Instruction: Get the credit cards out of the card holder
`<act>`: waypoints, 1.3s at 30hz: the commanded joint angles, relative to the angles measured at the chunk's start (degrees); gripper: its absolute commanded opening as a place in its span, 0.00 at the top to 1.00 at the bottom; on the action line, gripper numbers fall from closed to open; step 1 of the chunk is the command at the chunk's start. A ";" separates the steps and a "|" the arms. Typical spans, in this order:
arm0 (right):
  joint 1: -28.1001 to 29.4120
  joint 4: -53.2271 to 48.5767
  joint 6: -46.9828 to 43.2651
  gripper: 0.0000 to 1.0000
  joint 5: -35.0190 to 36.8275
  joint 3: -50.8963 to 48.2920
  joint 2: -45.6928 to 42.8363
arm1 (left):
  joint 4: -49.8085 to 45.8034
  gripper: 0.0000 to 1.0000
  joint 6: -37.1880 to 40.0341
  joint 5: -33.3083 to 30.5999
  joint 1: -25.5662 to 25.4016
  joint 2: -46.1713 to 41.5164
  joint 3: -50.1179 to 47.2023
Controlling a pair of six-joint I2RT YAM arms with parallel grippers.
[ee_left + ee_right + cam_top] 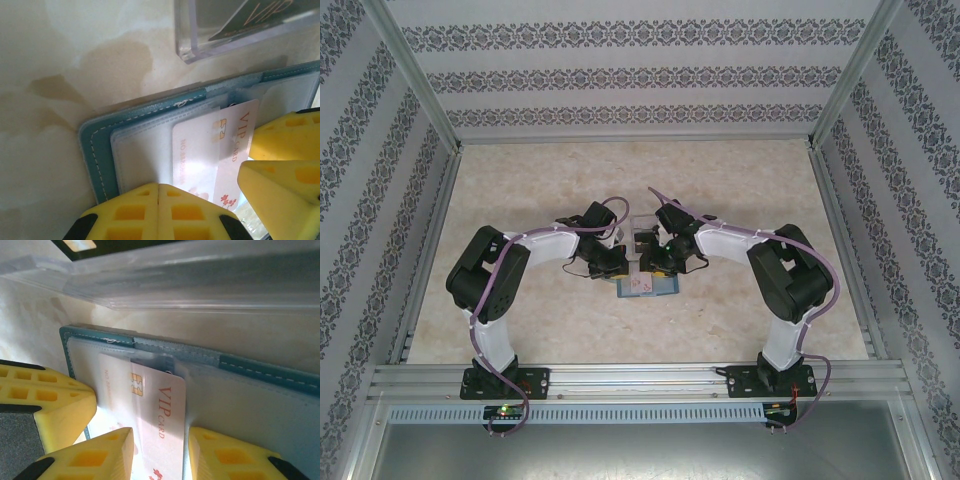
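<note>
Left hand [158, 202], clenched on nothing, sat on the open card holder [94, 150], which lay flat on the tabletop [55, 55]. Right hand [159, 437] straddled the credit card [150, 390], whose far end was tucked in its sleeve. Whether it pinched the card I could not tell. A weak pinch might slip off, or drag the holder along.

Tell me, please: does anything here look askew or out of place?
Only one thing: a pale VIP card sticks far out of its clear sleeve in the open card holder, just one end tucked in. Nothing looks damaged or spilled.
</note>
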 commanded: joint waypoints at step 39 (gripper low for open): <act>-2.17 -10.49 -7.29 0.93 9.51 1.15 -3.69 | -4.10 1.00 1.23 -2.10 -1.31 2.20 -0.11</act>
